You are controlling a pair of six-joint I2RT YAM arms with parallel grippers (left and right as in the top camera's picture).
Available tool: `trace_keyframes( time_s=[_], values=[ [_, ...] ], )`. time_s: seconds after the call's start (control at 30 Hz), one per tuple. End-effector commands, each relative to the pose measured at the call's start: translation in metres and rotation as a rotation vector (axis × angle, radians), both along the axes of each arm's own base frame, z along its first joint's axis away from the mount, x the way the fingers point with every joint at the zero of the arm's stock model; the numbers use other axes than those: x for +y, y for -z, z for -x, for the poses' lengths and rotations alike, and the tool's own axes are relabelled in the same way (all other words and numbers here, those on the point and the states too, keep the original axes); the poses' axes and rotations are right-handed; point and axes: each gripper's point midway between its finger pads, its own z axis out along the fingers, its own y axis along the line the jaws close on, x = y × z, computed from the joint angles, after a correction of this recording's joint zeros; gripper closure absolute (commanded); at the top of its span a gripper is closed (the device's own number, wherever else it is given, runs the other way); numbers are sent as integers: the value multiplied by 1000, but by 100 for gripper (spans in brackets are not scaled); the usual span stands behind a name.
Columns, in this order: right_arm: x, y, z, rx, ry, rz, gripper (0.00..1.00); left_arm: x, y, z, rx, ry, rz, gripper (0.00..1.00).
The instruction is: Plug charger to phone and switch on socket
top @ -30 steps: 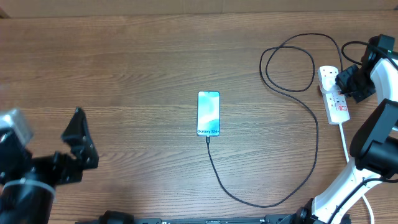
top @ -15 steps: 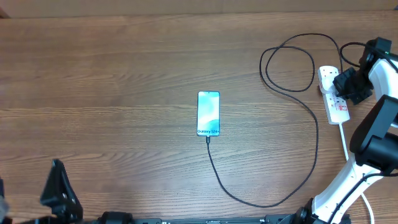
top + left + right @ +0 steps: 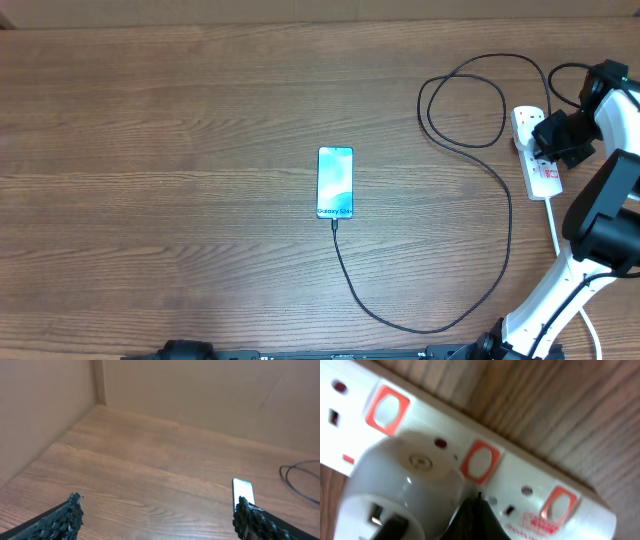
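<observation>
- Three views checked, overhead first. Found the phone (image 3: 335, 183) flat in the middle of the table (image 3: 150, 150), screen up. Traced the charger (image 3: 510, 225) from the phone's near end, out in a wide sweep, then curling back to the socket (image 3: 545, 178) at the right edge.
- Same view: spotted the right gripper (image 3: 548, 140) down over the socket. Cannot tell from here whether touching or just above. No sign of the left gripper in this view.
- Left wrist: saw the left gripper (image 3: 157, 522) spread wide, pinching nothing, well apart from the phone.
- Right wrist: saw the fingers (image 3: 477, 517) pressed together into one dark tip, holding nothing. Placed that tip just below the middle red switch (image 3: 480, 462), beside a white plug (image 3: 395, 485) seated in the socket. Contact with the switch not certain.
- Judged the phone end as already plugged, though too small to confirm. Switching on therefore taken as the step in hand.
- Next move, by estimate: a short, firm push of the closed tip onto that switch. Calls for aim kept off the plug body and a straight press, lest the socket slide.
</observation>
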Motion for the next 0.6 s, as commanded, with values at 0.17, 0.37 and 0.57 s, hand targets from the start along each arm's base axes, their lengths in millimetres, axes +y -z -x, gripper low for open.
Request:
trace_keyframes(
  time_s=[0.17, 0.37, 0.57],
  values=[
    [-20, -22, -17, -67, 34, 7, 96, 6, 5, 39, -127, -22, -1, 0],
    [-21, -16, -18, -64, 33, 11, 96, 7, 8, 52, -174, -22, 4, 0],
    [-23, -15, -22, -78, 33, 17, 96, 8, 9, 55, -186, -22, 5, 0]
  ],
)
